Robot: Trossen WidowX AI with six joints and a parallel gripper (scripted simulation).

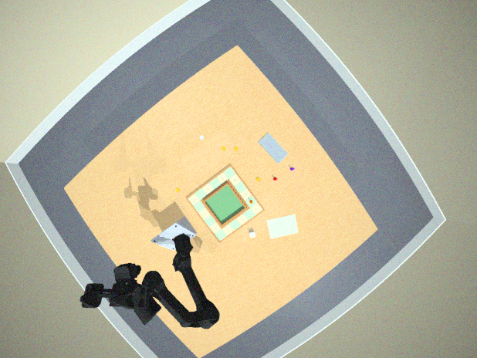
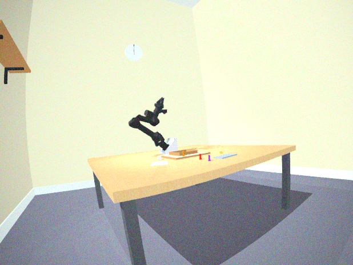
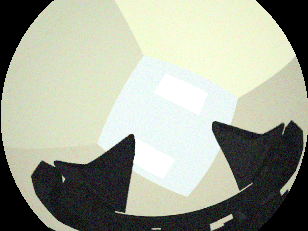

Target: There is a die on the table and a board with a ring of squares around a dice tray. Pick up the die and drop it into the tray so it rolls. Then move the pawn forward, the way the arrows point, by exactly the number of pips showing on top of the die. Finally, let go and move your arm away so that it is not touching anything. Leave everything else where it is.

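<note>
One arm (image 2: 144,125) is seen folded back on itself above the table (image 2: 171,177), with the gripper (image 2: 160,103) raised high and turned upward. Through the wrist camera only the ceiling (image 3: 173,127) and upper walls are shown between the two dark fingers, which are spread wide with nothing held between them. Far below and well apart from the jaws, the board (image 1: 224,202) is laid flat on the table, its ring of pale squares set around the green tray (image 1: 224,202). An orange pawn (image 1: 251,200) is stood on the ring, on the side of the board away from the arm's base plate (image 1: 164,237). The die (image 1: 252,233) is rested on the table just off the board's edge, beside a white card (image 1: 282,226); its top face cannot be read at this size. Red (image 1: 275,178) and purple (image 1: 292,168) pawns are placed further out, off the board, near a grey card (image 1: 272,147). Several small yellow tokens (image 1: 223,148) are scattered around the board.
</note>
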